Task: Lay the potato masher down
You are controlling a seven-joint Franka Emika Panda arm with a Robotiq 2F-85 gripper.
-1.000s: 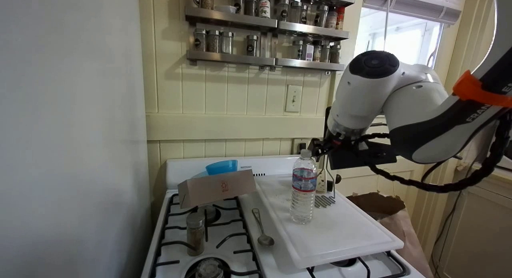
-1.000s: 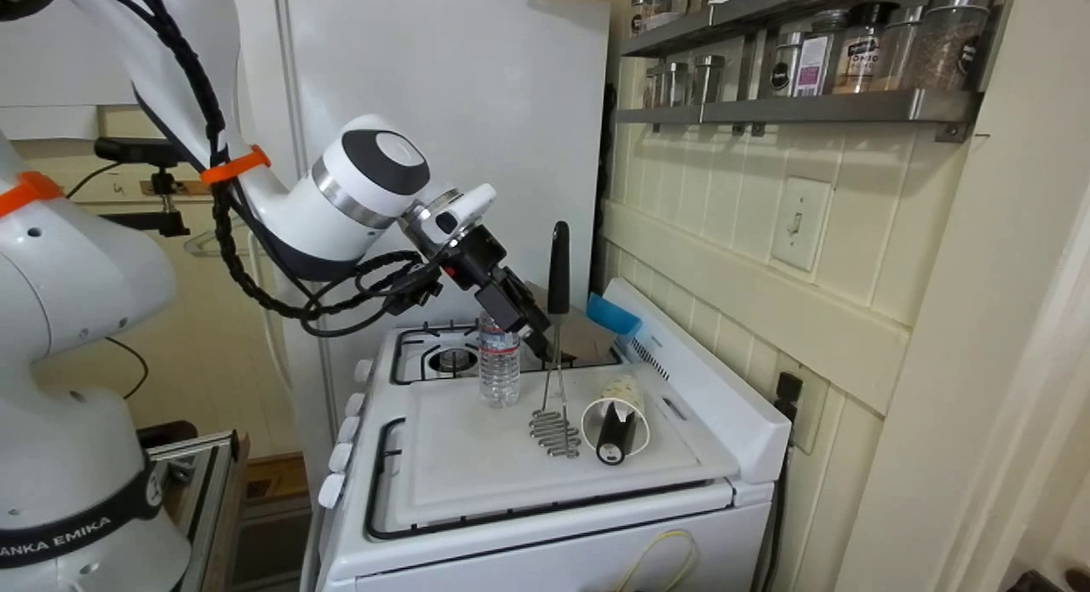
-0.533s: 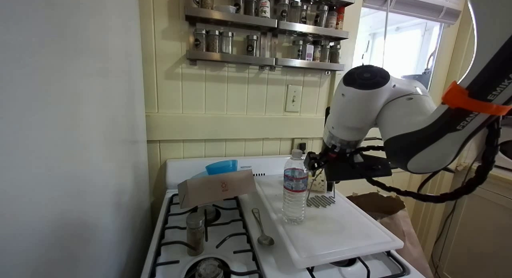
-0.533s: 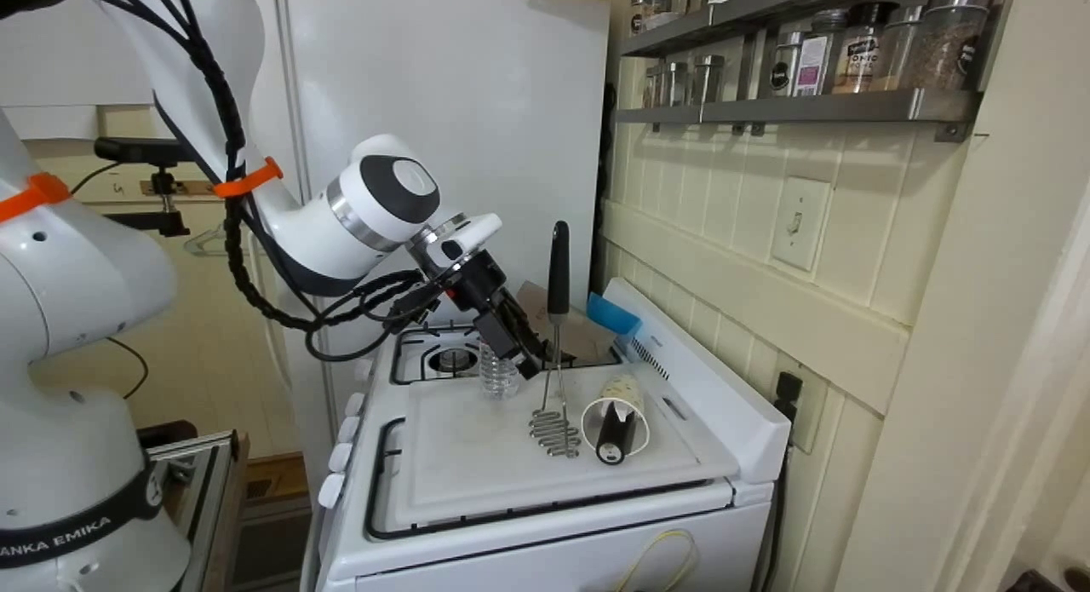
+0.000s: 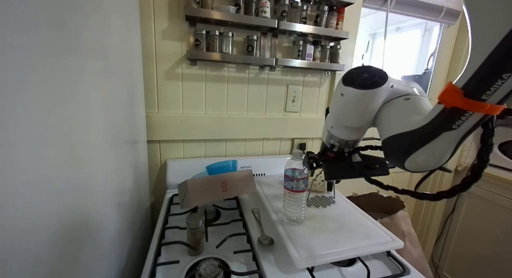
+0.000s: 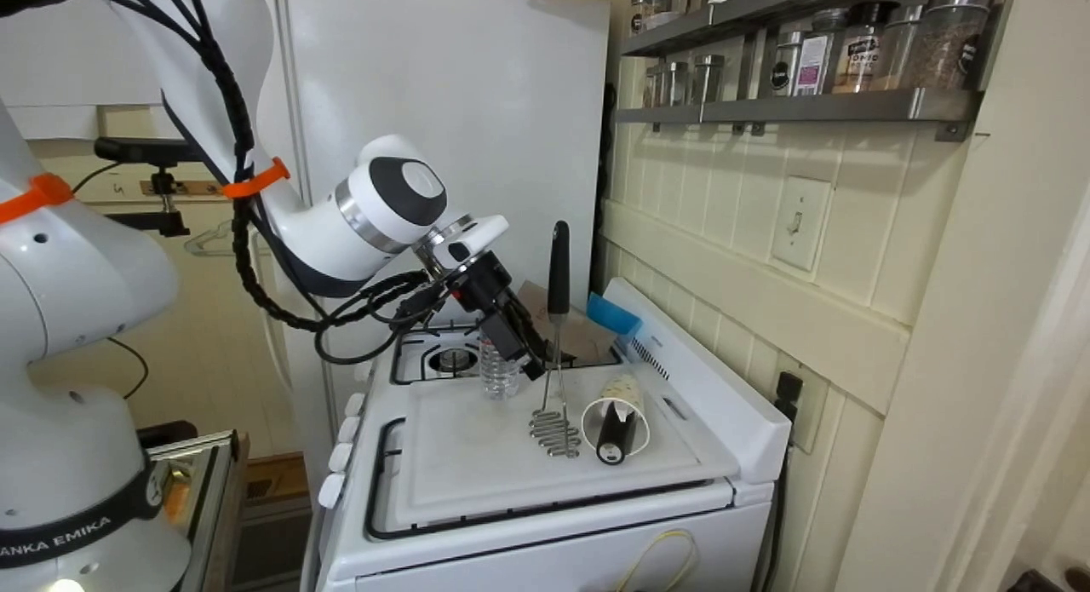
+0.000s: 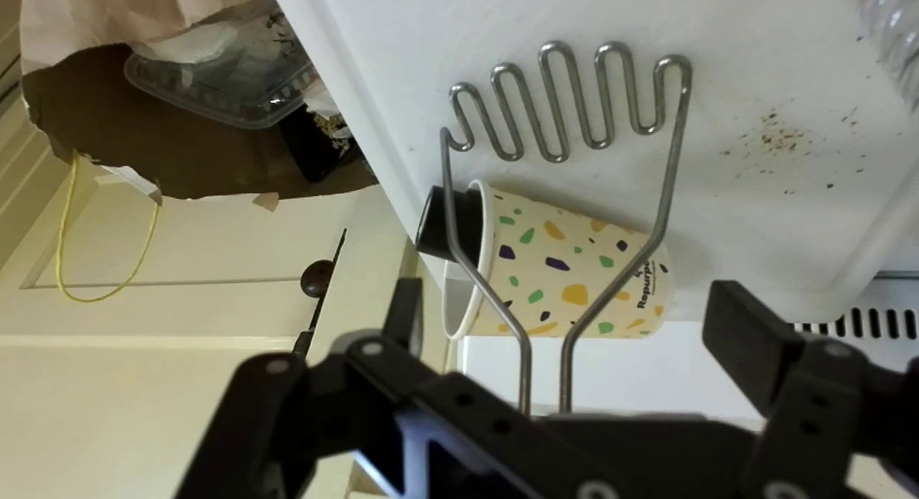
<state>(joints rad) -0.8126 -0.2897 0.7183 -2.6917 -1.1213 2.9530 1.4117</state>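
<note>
The potato masher stands upright on the white board [image 6: 477, 464], its black handle [image 6: 559, 268] up and its wavy wire head [image 6: 555, 433] down. The head also shows in an exterior view [image 5: 321, 201], where the arm hides most of the handle. In the wrist view the wire head [image 7: 560, 104] lies ahead and its two wires run back between my fingers. My gripper [image 7: 571, 319] is open, one finger on each side of the wires with gaps to both. In an exterior view the gripper [image 6: 542, 362] is low, beside the wires below the handle. The upper shaft is hidden in the wrist view.
A clear water bottle [image 5: 295, 194] stands close beside the gripper. A patterned paper cup [image 7: 574, 269] lies on its side by the masher with a black cylinder [image 7: 456, 222] in it. A spoon [image 5: 262, 230], cardboard box [image 5: 218, 188] and jar [image 5: 195, 234] are on the stove.
My gripper has come down and slightly forward, mostly in the first half second. The water bottle has shifted a little away from the masher. The masher has not visibly moved.
</note>
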